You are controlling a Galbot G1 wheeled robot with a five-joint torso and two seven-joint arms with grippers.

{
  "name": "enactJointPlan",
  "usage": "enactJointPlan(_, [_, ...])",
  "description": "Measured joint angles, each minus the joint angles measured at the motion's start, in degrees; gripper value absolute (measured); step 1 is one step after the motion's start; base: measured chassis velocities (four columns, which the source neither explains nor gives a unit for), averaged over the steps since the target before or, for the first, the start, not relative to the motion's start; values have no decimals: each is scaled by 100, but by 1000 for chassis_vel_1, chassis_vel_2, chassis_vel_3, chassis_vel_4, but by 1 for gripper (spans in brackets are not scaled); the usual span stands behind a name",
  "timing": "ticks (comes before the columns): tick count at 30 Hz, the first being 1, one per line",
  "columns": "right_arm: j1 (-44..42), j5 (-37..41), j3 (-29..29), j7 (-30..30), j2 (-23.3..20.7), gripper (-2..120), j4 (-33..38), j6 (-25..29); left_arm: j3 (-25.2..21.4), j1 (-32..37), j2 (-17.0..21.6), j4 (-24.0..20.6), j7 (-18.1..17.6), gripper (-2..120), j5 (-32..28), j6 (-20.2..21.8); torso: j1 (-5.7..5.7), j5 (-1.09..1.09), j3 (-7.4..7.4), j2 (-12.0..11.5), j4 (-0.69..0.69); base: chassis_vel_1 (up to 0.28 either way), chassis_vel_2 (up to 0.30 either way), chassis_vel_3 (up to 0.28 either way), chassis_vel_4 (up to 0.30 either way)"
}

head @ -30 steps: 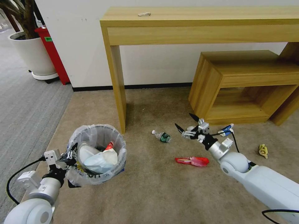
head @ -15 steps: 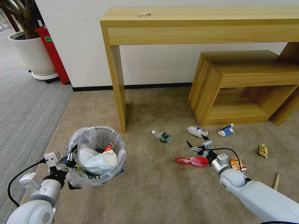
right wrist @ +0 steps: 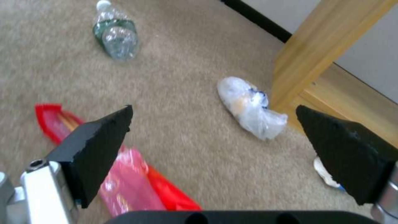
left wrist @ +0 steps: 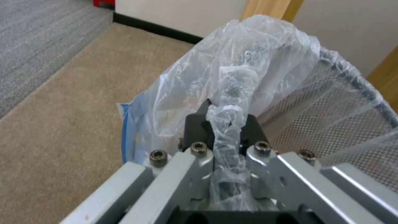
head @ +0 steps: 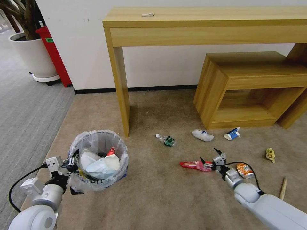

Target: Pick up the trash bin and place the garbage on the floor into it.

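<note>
Beige carpet [head: 160, 198] is covering the floor in front of the robot, meeting a grey ribbed carpet [head: 28, 108] along a straight seam on the left and a white wall [head: 160, 70] with a dark skirting at the back. A tall wooden table [head: 204, 28] is standing against that wall, its leg [head: 121, 86] coming down just behind the bin [head: 99, 159], and a lower wooden shelf unit [head: 252, 86] is sitting to the right under it. A white planter [head: 33, 54] and a red box [head: 54, 54] are standing far left. The left gripper [head: 73, 162] is clamping the bin's rim, pinching the bunched plastic liner [left wrist: 226, 124] between its fingers; the bin is sitting low at the left with white slippers and a red wrapper showing inside. The right gripper [head: 211, 157] is hanging spread wide well above the carpet, one fingertip [right wrist: 99, 146] over the end of the red wrapper [head: 195, 165], the other [right wrist: 348, 146] apart from it. A small bottle [head: 166, 140], a clear bag [head: 202, 135] and a blue-white carton [head: 232, 133] are lying in a row behind it, near the shelf's foot. An orange packet [head: 244, 170] is lying just beside the right wrist, a yellow scrap [head: 270, 155] and a wooden stick [head: 283, 188] farther right. Open carpet is stretching between the bin and the wrapper and along the near edge.
</note>
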Motion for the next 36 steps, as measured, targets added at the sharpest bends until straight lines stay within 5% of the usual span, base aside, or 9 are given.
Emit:
enactJointPlan(15, [-151, -596, -30, -42, -25, 100, -683, 296, 5, 22, -22, 24, 20, 3, 22, -44, 0, 3, 0, 0, 0, 0, 0, 0, 0])
enactJointPlan(36, [536, -1001, -285, -563, 1145, 96, -2312, 367, -69, 255, -189, -192, 90, 3, 58, -128, 0, 2, 0, -1, 1, 0, 0, 0, 0])
